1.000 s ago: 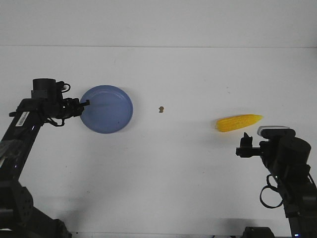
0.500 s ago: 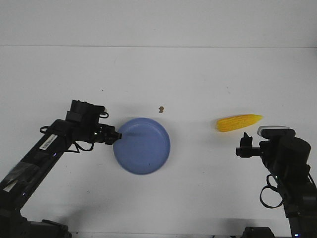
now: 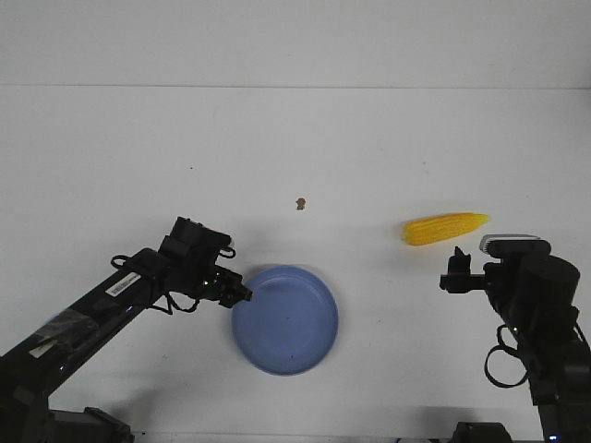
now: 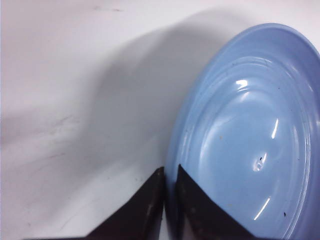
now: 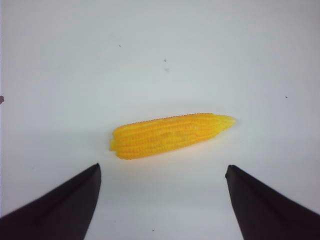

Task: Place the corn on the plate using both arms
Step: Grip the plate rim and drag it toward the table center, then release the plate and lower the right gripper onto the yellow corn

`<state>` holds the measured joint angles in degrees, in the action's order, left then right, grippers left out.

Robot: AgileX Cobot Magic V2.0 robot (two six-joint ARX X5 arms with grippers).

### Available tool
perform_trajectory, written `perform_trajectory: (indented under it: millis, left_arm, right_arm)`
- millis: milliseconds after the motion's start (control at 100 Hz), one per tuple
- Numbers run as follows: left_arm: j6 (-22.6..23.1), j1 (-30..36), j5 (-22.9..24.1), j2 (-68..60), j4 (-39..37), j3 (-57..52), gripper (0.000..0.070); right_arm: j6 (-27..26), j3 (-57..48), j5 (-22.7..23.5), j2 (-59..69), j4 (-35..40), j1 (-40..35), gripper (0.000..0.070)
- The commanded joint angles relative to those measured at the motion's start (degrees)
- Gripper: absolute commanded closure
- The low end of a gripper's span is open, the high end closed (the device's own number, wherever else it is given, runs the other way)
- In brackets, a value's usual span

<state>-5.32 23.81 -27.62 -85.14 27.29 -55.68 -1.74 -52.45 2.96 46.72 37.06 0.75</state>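
White tabletop (image 3: 305, 138) fills our view, plain and matte, meeting a pale wall at the far edge. We take the round, shallow blue plate (image 3: 285, 320) as our landmark; it lies flat near the front of the table, a little left of centre. Our black jointed left arm (image 3: 111, 300) reaches to the plate's left edge, and our left gripper (image 4: 164, 200) has its fingers closed almost together, pinching the plate's rim. Well to the right of the plate stands our black right arm (image 3: 536, 314), its right gripper (image 5: 162, 197) spread wide and holding nothing. The bright yellow tapered corn cob (image 5: 170, 134) lies on the table far right of the plate, just beyond those open fingertips. A small brown speck (image 3: 300, 203) sits beyond the plate.
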Motion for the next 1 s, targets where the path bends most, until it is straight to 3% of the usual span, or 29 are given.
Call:
perform_trajectory:
  millis: [0, 270, 400, 480, 600, 720, 780, 900, 990]
  left_arm:
    - [-0.3, 0.3, -0.8, -1.3, -0.4, -0.4, 0.0689]
    - [-1.1, 0.3, 1.1, -1.3, -0.4, -0.4, 0.0676]
    - [-1.7, 0.3, 2.5, -1.3, -0.4, -0.4, 0.0593]
    - [-1.9, 0.3, 3.2, -1.3, -0.3, -0.4, 0.0583]
    - [-1.9, 0.3, 3.2, -1.3, -0.4, -0.4, 0.0448]
    - [-1.8, 0.2, 3.2, -1.2, -0.8, -0.6, 0.0123]
    - [-1.8, 0.2, 3.2, -0.5, -1.6, -0.7, 0.0024]
    - [-1.5, 0.2, 5.0, 2.7, -5.0, -0.9, 0.0000]
    - [0.2, 0.2, 12.7, 7.0, -7.0, -0.9, 0.0000]
  right_arm:
    - [-0.4, -0.9, 0.0, 0.2, -0.6, 0.0, 0.0170]
    - [-0.4, -0.9, 0.1, 0.2, -0.6, 0.0, 0.0171]
    - [-0.4, -0.9, 0.1, 0.2, -0.6, 0.0, 0.0170]
    - [-0.4, -0.9, 0.1, 0.2, -0.6, 0.0, 0.0171]
    - [-0.4, -0.9, 0.1, 0.2, -0.6, 0.0, 0.0171]
    - [-0.4, -0.9, 0.1, 0.2, -0.6, 0.0, 0.0171]
    - [-0.4, -0.9, 0.1, 0.2, -0.6, 0.0, 0.0171]
    - [-0.4, -0.9, 0.1, 0.2, -0.6, 0.0, 0.0171]
    - [-0.4, -0.9, 0.0, 0.2, -0.6, 0.0, 0.0171]
